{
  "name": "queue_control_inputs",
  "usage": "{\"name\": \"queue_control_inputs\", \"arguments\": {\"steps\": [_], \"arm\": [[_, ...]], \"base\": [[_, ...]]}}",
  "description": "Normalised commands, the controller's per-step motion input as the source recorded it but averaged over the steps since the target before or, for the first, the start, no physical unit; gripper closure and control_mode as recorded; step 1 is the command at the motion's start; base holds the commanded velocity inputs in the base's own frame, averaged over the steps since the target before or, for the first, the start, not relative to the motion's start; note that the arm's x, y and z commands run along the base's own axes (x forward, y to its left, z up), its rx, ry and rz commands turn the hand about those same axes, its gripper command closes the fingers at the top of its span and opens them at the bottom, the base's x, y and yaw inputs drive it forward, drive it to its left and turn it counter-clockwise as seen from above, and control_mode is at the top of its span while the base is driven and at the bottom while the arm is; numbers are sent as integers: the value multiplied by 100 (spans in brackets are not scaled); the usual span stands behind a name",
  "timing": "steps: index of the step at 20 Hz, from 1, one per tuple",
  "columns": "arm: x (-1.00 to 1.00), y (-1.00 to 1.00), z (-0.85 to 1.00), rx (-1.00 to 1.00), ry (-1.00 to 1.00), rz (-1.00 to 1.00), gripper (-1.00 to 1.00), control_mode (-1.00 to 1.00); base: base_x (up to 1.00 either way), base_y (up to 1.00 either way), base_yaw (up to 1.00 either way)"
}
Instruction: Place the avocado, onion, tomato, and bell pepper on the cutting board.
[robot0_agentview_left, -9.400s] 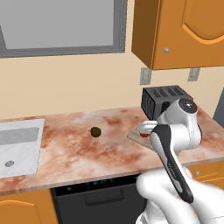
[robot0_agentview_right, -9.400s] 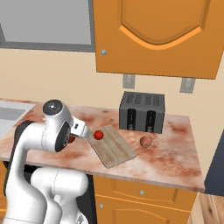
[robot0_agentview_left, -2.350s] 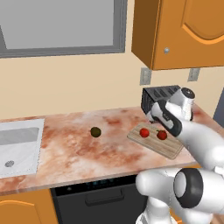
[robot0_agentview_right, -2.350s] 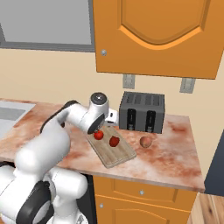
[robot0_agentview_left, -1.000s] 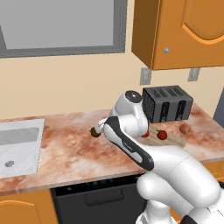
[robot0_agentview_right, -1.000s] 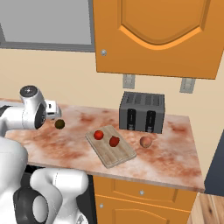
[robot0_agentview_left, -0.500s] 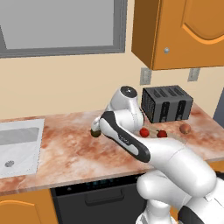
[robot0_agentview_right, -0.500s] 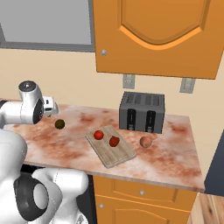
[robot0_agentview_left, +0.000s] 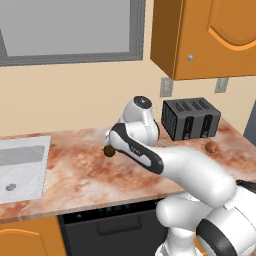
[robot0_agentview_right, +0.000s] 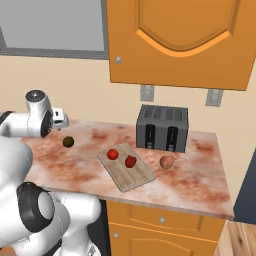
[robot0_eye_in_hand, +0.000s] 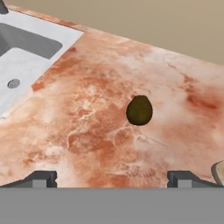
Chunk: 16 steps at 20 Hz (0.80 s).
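Two fingertips: my hand (robot0_eye_in_hand: 112, 177) spread wide, holding nothing
avocado (robot0_eye_in_hand: 139, 110): on tabletop (robot0_eye_in_hand: 87, 131) just ahead of hand, apart
cutting board (robot0_agentview_right: 126, 167): farther right, two red items on it
onion (robot0_agentview_right: 166, 162): on tabletop beside board, before toaster (robot0_agentview_right: 162, 128)

A home kitchen is shown: a marbled counter (robot0_agentview_right: 195, 170) is set against a beige wall, with orange cabinets (robot0_agentview_right: 177, 40) above, a sink (robot0_agentview_left: 20, 167), a black toaster (robot0_agentview_right: 162, 128), wall sockets (robot0_agentview_right: 146, 93) and a dishwasher (robot0_agentview_left: 107, 225) below.
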Motion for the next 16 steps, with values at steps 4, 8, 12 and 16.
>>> {"name": "queue_control_inputs", "arguments": {"steps": [4,8,12,16], "arm": [[25,1,0,0,6,-8,-100,-100],[28,0,-5,0,10,-10,-100,-100],[26,2,-4,0,11,-11,-100,-100],[19,0,-10,0,7,-6,-100,-100]], "base": [[0,0,0],[0,0,0],[0,0,0],[0,0,0]]}}
